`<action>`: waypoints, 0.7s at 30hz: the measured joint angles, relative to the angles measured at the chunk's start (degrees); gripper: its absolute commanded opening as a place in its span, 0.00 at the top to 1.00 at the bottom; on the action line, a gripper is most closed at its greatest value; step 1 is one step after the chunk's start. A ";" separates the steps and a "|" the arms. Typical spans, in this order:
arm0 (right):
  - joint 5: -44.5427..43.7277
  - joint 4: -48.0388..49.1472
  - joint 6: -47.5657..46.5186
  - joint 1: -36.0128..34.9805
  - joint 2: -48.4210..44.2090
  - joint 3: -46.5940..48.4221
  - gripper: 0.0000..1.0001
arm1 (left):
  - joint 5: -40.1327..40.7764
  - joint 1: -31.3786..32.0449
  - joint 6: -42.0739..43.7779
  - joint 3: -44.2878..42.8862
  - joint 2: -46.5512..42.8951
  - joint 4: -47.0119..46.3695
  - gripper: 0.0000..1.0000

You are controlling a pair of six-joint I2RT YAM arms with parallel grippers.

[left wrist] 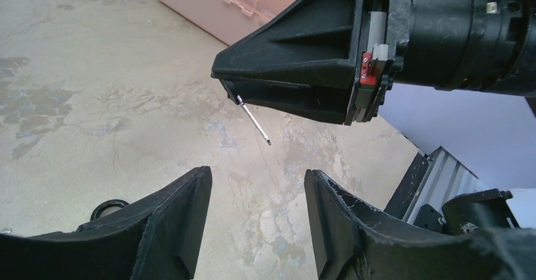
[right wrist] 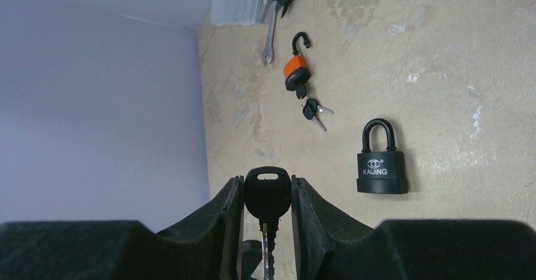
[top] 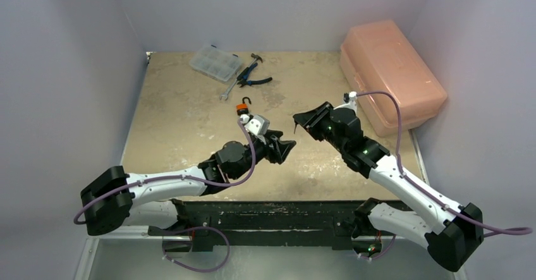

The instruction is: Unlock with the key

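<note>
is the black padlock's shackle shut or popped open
Shut: in the right wrist view both legs of the shackle on the black padlock go down into its body, no gap showing.

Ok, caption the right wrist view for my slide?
Right gripper pinches a black-headed key; a black padlock lies flat on the table, an orange padlock beyond.

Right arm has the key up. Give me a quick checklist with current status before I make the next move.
1. Key gripped by right gripper: ok, clamped by its black head.
2. Black padlock found: ok, flat on the table, shackle closed.
3. Black padlock steadied by left gripper: not ok, jaws open and empty.
4. Keyhole facing the key: cannot tell, keyhole not visible.
5. Right target: ok, orange padlock already lies open.
</note>
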State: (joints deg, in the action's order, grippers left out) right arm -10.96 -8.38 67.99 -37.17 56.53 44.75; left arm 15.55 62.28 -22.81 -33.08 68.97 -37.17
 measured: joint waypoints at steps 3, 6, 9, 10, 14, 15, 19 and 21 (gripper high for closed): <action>0.02 -0.28 0.00 0.00 -0.61 0.00 0.89 | -0.13 0.11 0.00 -0.48 1.86 -0.52 0.45; 0.09 -0.46 0.00 0.00 -1.14 0.00 0.90 | -0.11 0.11 0.00 -1.42 3.43 -1.16 0.47; 0.20 -0.70 0.00 0.00 -1.68 -0.13 0.90 | -0.07 0.15 0.00 -2.29 4.46 -2.34 0.48; 0.22 -0.74 0.00 0.00 -1.84 -0.22 0.90 | 0.02 0.17 0.00 -2.49 4.66 -2.64 0.49; 0.24 -1.05 0.00 0.00 -2.51 -0.37 0.90 | 0.44 0.26 -0.02 -3.39 5.60 -3.50 0.58; 0.26 -1.07 0.00 0.00 -2.64 -0.42 0.90 | 0.55 0.33 -0.02 -3.61 5.86 -3.69 0.60; 0.48 -1.09 0.02 0.00 -3.08 -0.48 0.91 | 1.05 0.48 0.04 -5.01 7.50 -3.96 0.70; 0.70 -1.11 0.02 0.00 -3.37 -0.48 0.91 | 1.31 0.48 0.09 -5.57 8.33 -3.98 0.80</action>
State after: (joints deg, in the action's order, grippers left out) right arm -10.26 -9.50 68.01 -37.17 53.17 44.27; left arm 16.86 62.76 -22.72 -38.65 77.30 -41.15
